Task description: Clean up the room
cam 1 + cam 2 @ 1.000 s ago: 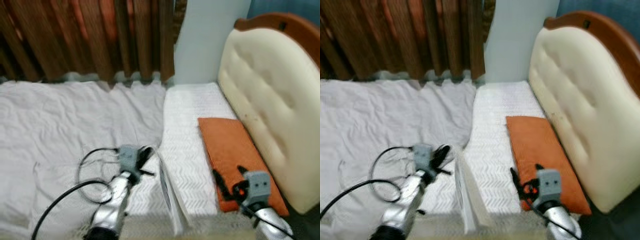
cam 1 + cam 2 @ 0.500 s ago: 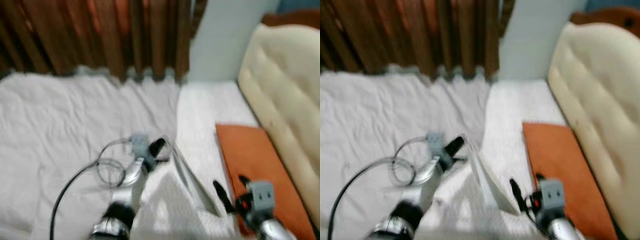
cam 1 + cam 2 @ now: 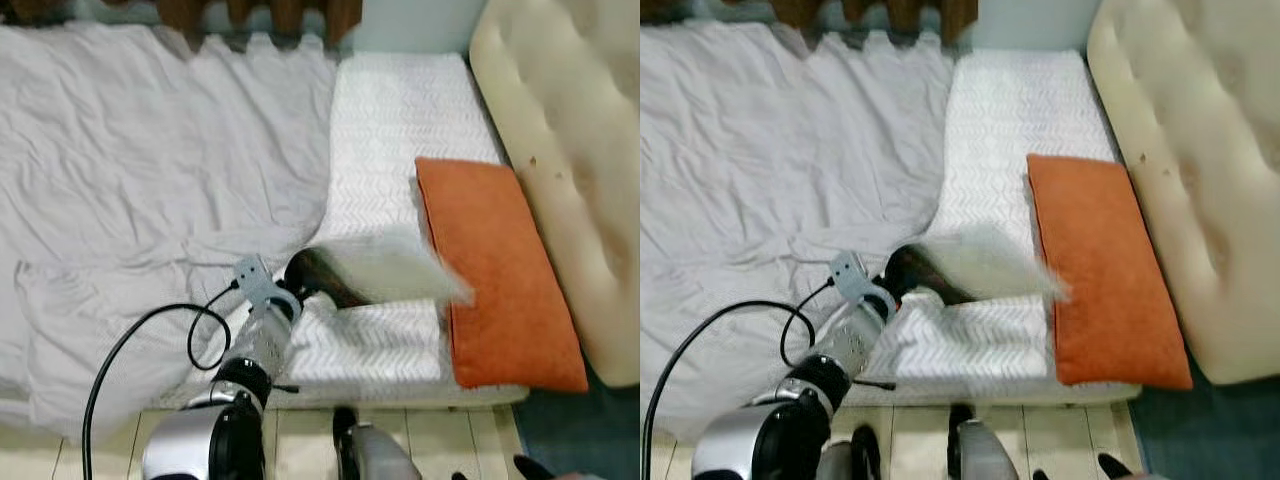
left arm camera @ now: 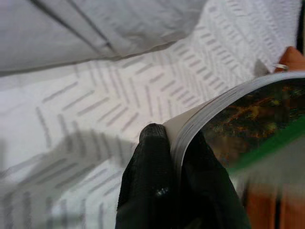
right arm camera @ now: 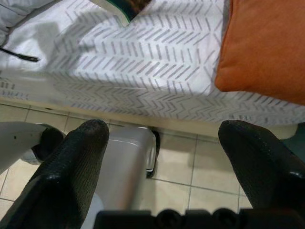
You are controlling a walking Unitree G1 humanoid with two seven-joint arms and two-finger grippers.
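Gripping: left gripper (image 4: 177,157) has its fingers (image 4: 147,176) clamped on one edge of the book (image 3: 375,275), held just above the white bedcover (image 3: 400,120), near the orange pillow (image 3: 495,270).
Right gripper: (image 5: 164,143) fingers apart, holding nothing, hanging over the tiled floor (image 5: 181,171) by the bed's edge.
Blur: book smeared in the head views, so likely swinging.
Risk: thin edge pinch plus swing could let the pages fan or the book slip out.
Risk 2: a drop would land on the bedcover or the pillow, with more tidying to do.
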